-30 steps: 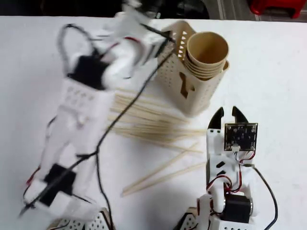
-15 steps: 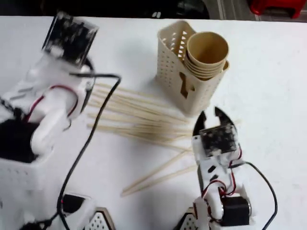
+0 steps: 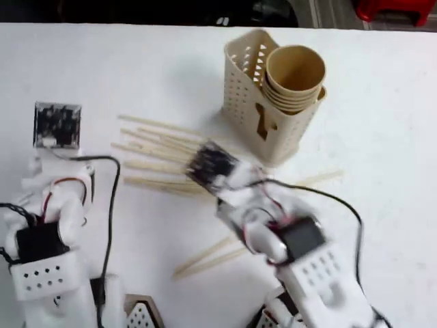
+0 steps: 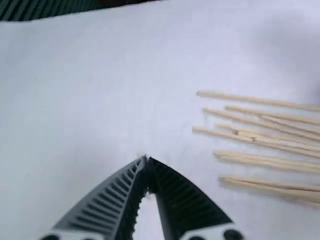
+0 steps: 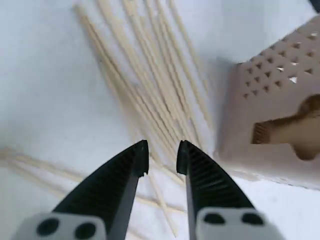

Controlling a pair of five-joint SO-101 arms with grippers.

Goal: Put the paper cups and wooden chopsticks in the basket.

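Two arms at work over a white tabletop (image 3: pixel 382 171). The left arm (image 3: pixel 41 253) stands folded at the lower left of the high view, its camera board (image 3: pixel 58 126) turned upward, well apart from the basket (image 3: pixel 249 102). The left end effector (image 4: pixel 146 164) is clenched: its black ribbed tips meet with nothing between them, above bare tabletop near the ends of the wooden chopsticks (image 4: pixel 260 135).

The right arm (image 3: pixel 300 253) stretches from the lower right toward the centre of the frame, trailing a black cable (image 3: pixel 334 201), with its wrist over the chopstick spread just below and left of the basket. The right end effector (image 5: pixel 162 150) is released (a narrow gap between the tips, nothing gripped) and hangs over the sticks beside the basket's perforated wall (image 5: pixel 265 100).

Most of the wooden chopsticks (image 3: pixel 160 147) lie on the tabletop in a loose fan at left centre, running toward the foot of the basket. A few more (image 3: pixel 212 253) slant apart from them at lower centre. The paper cups (image 3: pixel 295 68) sit nested in one stack, upright inside the cream basket at upper centre right.

Behind the tabletop a dark band (image 3: pixel 136 10) runs along the top edge, with a red object (image 3: pixel 392 8) in the upper right corner
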